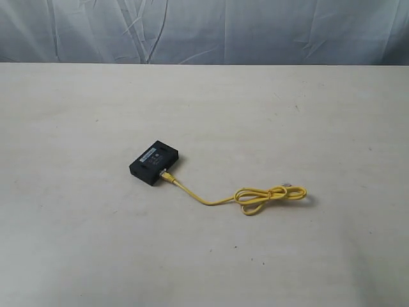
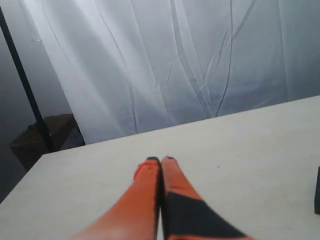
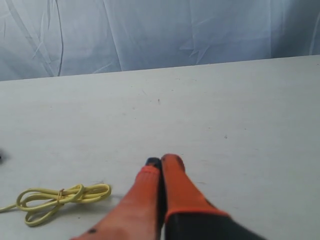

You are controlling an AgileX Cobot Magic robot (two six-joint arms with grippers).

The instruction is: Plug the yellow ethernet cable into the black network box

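The black network box [image 1: 154, 164] lies flat near the middle of the table. One end of the yellow ethernet cable [image 1: 211, 199] sits in the box's near side at a plug [image 1: 166, 174]. Its other part lies bundled in loops [image 1: 270, 195] to the right, with a clear plug [image 1: 287, 185] free on the table. The loops [image 3: 60, 196] also show in the right wrist view, beside my right gripper [image 3: 161, 161], which is shut and empty. My left gripper [image 2: 160, 160] is shut too, holding nothing, with a sliver of the black box [image 2: 317, 190] at the frame edge. Neither gripper shows in the exterior view.
The pale table [image 1: 96, 243] ends at a far edge before a wrinkled white curtain [image 1: 204, 29]. In the left wrist view a dark pole [image 2: 25, 85] and a brown box [image 2: 45, 135] stand beyond the table's corner.
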